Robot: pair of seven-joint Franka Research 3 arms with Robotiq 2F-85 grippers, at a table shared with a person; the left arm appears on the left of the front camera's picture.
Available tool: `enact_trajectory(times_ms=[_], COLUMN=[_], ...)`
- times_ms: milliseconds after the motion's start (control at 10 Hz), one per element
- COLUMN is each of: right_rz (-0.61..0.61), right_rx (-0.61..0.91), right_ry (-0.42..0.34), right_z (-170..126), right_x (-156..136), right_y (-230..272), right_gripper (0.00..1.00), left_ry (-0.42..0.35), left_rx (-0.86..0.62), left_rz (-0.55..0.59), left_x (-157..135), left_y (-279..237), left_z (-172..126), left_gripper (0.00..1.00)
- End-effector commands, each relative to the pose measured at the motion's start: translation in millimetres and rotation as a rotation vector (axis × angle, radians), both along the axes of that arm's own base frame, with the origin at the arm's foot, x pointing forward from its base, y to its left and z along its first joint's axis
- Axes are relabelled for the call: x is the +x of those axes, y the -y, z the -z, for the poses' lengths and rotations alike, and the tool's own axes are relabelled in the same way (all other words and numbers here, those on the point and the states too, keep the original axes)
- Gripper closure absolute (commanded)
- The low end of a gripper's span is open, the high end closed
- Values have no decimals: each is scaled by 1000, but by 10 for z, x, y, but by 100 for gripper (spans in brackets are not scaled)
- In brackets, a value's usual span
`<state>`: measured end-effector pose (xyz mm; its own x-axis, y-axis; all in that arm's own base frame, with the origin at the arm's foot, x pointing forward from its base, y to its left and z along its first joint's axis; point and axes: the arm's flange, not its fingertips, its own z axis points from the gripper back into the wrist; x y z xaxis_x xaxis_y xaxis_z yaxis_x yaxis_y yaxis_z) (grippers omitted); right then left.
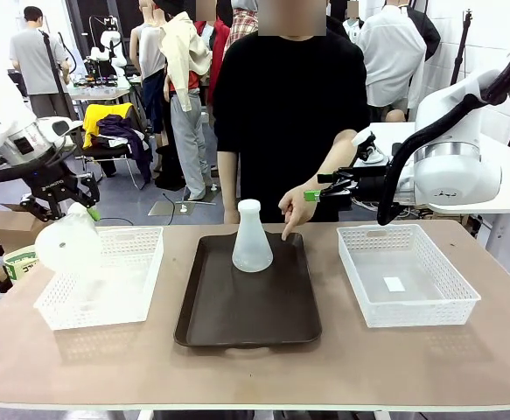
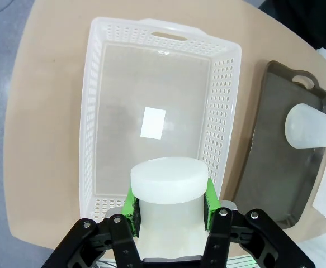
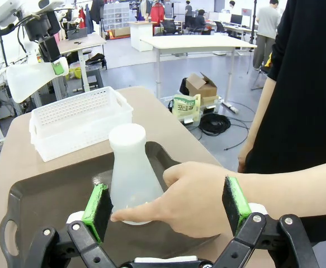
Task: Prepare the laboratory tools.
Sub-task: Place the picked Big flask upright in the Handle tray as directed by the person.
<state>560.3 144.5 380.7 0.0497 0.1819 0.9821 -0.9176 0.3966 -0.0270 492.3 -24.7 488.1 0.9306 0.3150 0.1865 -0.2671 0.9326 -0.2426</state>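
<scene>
My main worry: the person's hand (image 3: 193,201) points at the flask (image 1: 253,237) on the brown tray (image 1: 248,311) mid-tabletop, right between my right tool's (image 3: 167,207) wide-open pads, so any advance could hit it. The left tool (image 2: 170,204) clamps the second flask (image 2: 168,187) by its neck over the empty left-edge basket (image 1: 101,276); it could slip. The right-edge basket (image 1: 406,273) is empty
</scene>
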Motion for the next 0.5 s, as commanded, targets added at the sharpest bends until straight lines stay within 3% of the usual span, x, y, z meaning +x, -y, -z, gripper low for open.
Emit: enact_trajectory(times_ms=[0,200,400], right_rz=[-1,-1,-1], right_rx=[-4,-4,-4], right_ry=[-11,-11,-11], right_z=[-1,-1,-1], right_x=[-8,-8,-8], right_y=[-2,-2,-2], right_gripper=[0,0,0], left_ry=[-3,0,52], left_rx=[-5,0,-90], left_rz=[0,0,201], left_x=[-7,0,-134], left_y=[-12,1,295], left_z=[-5,1,-160], left_gripper=[100,100,100])
